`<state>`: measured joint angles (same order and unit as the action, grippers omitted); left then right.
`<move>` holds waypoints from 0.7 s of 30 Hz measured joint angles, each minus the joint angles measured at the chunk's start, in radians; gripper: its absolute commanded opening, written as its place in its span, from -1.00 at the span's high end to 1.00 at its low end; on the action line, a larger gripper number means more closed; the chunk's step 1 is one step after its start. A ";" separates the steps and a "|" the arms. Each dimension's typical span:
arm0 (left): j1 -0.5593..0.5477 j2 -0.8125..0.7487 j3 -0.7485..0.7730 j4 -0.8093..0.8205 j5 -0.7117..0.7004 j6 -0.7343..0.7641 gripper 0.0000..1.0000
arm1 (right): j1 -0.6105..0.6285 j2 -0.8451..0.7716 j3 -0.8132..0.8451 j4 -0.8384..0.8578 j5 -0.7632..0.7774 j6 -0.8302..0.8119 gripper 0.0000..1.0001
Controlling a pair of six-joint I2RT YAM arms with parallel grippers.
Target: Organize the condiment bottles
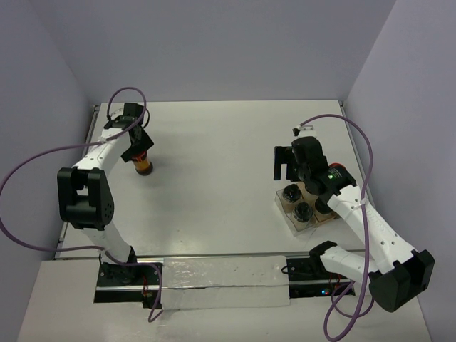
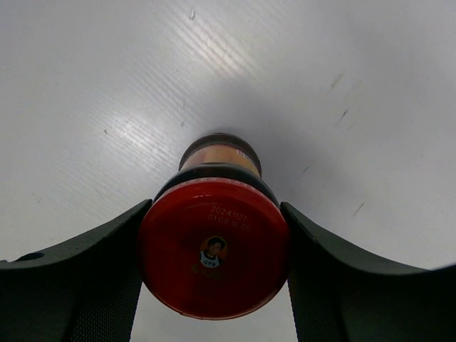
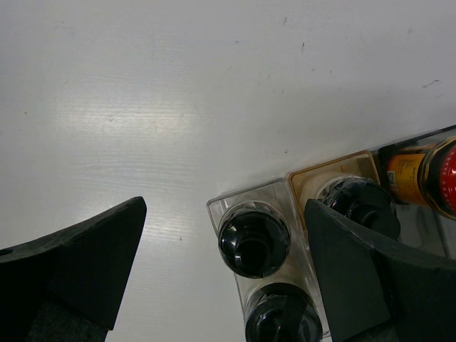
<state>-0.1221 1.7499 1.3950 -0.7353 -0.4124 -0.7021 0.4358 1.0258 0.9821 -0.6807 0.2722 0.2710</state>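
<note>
My left gripper (image 1: 137, 148) is shut on a red-capped bottle (image 1: 143, 166) with orange-brown contents at the far left of the table. In the left wrist view its fingers (image 2: 85, 271) press both sides of the red cap (image 2: 214, 246). My right gripper (image 1: 286, 169) is open and empty, just above the far end of the clear tray (image 1: 291, 219). Two black-capped bottles (image 1: 291, 192) (image 1: 302, 210) stand in the tray, and a second red cap (image 1: 333, 173) shows beside the arm. The right wrist view shows three black caps (image 3: 254, 239) (image 3: 281, 317) (image 3: 356, 203) and the red-capped bottle (image 3: 427, 174). Other bottles are hidden under the right arm.
The tray's corner (image 3: 217, 208) lies between my right fingers (image 3: 71, 263). Bare white table (image 1: 214, 164) stretches between the two arms. Purple walls close the back and both sides. A clear strip (image 1: 221, 281) runs along the near edge.
</note>
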 measured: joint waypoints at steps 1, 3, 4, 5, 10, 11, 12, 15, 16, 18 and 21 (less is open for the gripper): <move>-0.007 -0.009 -0.008 -0.008 0.002 0.011 0.79 | 0.000 0.001 0.000 0.000 0.000 0.000 -0.98; -0.029 -0.024 -0.017 -0.031 0.005 0.034 0.79 | 0.000 0.003 0.000 0.000 0.000 0.000 -0.98; -0.046 -0.031 -0.019 -0.043 0.008 0.041 0.79 | 0.000 0.003 0.000 0.000 0.000 0.000 -0.98; -0.065 -0.036 -0.019 -0.053 0.012 0.049 0.79 | 0.000 0.003 0.000 0.000 0.000 0.000 -0.98; -0.218 -0.061 -0.014 -0.101 0.021 0.054 0.79 | 0.000 0.003 0.002 0.000 -0.001 0.000 -0.98; -0.253 -0.062 -0.007 -0.115 0.024 0.050 0.79 | 0.000 0.003 0.003 0.000 -0.002 0.000 -0.98; -0.309 -0.061 0.006 -0.121 0.027 0.042 0.79 | 0.000 0.003 0.005 0.000 -0.002 0.000 -0.98; -0.441 -0.035 0.091 -0.164 0.027 0.010 0.79 | 0.000 -0.005 0.008 0.000 0.000 0.000 -0.99; -0.482 -0.021 0.126 -0.168 0.028 -0.001 0.79 | 0.000 -0.011 0.008 0.000 0.000 0.000 -0.99; -0.546 0.011 0.188 -0.166 0.032 -0.023 0.79 | 0.000 -0.024 0.009 -0.003 0.004 0.000 -0.99; -0.620 0.081 0.278 -0.174 0.031 -0.052 0.79 | 0.000 -0.048 0.014 -0.016 0.016 0.000 -0.99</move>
<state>-0.7420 1.8309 1.6733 -0.9089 -0.3817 -0.7541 0.4358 0.9778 0.9962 -0.6968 0.2887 0.2710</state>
